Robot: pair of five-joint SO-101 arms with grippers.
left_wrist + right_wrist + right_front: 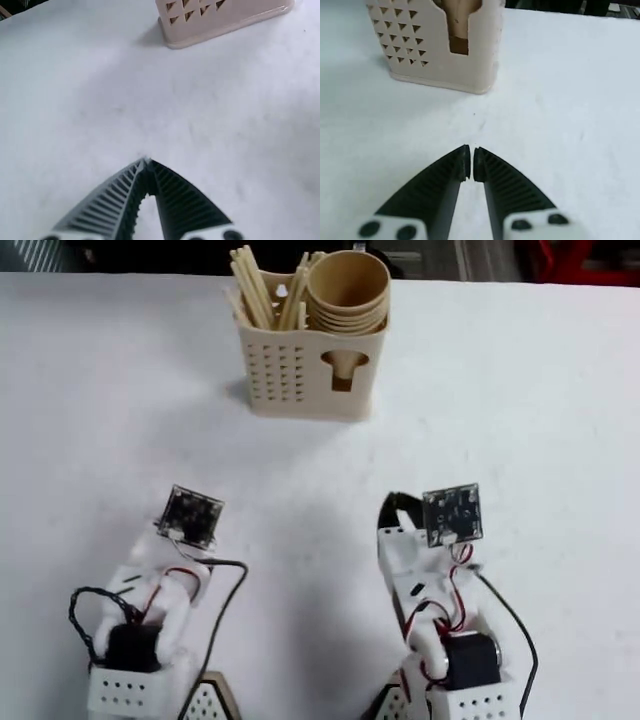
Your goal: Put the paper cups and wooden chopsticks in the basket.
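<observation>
The stacked paper cups (348,295) sit mouth-up inside the basket (305,370), in the compartment whose wall has a keyhole-shaped slot. The wooden chopsticks (262,290) stand on end in the basket's other compartment, their long axes near upright and their tops fanned a little apart. The left tool (147,162) and the right tool (471,151) both hang over the white bench (500,420), well apart from the basket on its slotted side, each with its jaws pressed together at the tips.
</observation>
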